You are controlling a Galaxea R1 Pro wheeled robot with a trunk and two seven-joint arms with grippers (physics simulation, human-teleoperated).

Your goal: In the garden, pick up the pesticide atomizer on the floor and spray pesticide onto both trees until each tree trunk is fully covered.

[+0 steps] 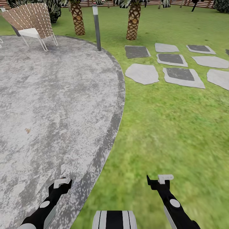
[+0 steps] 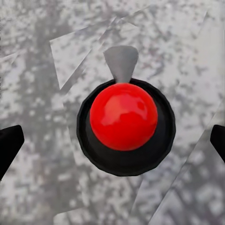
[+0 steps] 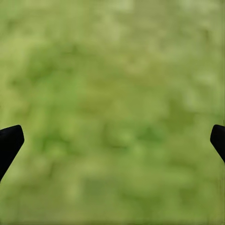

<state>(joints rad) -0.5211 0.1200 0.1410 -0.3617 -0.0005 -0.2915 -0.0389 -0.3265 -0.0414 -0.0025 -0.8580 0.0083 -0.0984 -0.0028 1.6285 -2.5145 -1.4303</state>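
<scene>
Looking along my left gripper, I see the atomizer from above: a round red top in a black ring, standing on the grey floor. It sits between the two black fingertips, which are wide apart and do not touch it, so this hand is open. In the head view the left gripper hangs over the floor, close to its curved edge; the bottle itself I cannot make out there. My right gripper hangs over the lawn, and its wrist view has blurred green grass between fingertips also spread wide, holding nothing. Farther away lie stepping stones, a grey post, a woven chair and two scaly brown trunks.
</scene>
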